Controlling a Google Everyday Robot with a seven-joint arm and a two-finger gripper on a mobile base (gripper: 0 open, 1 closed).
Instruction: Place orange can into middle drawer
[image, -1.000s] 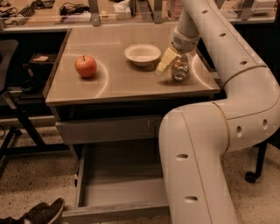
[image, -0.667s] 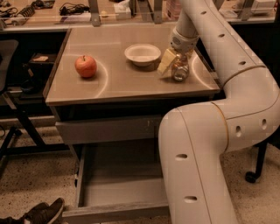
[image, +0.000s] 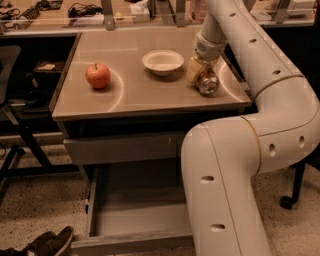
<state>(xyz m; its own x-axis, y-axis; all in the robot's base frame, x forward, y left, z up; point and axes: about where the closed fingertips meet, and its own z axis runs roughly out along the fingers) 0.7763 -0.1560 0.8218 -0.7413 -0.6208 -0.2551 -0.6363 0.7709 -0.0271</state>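
Holding: not yet; the jaws are closing around the orange can (image: 206, 82), still spread wider than the can.
Grip detail: one pale finger (image: 194, 70) lies flat against the can's left side, and the can sits right under the wrist.
Can's pose: tilted, with its silver end turned toward the camera and slightly down.
Can and surface: the can is low over the surface (image: 135, 95), but whether it touches cannot be told.
Place of the jaws: over the right part of the surface, at the tip of the white arm (image: 260, 125) that comes down from above.
Just left of the jaws: a white bowl (image: 163, 61), near the can but apart from it.
Farther left: a red apple (image: 98, 75), well apart.
Below and forward of the jaws: a shut grey drawer front (image: 125, 147) under the surface's edge.
Lower still: the middle drawer (image: 140, 220), pulled out toward the camera.
Hidden: the second finger, behind the can, and the middle drawer's right side, behind the arm.
Cut off: a dark shoe (image: 50, 242) at the lower left corner.
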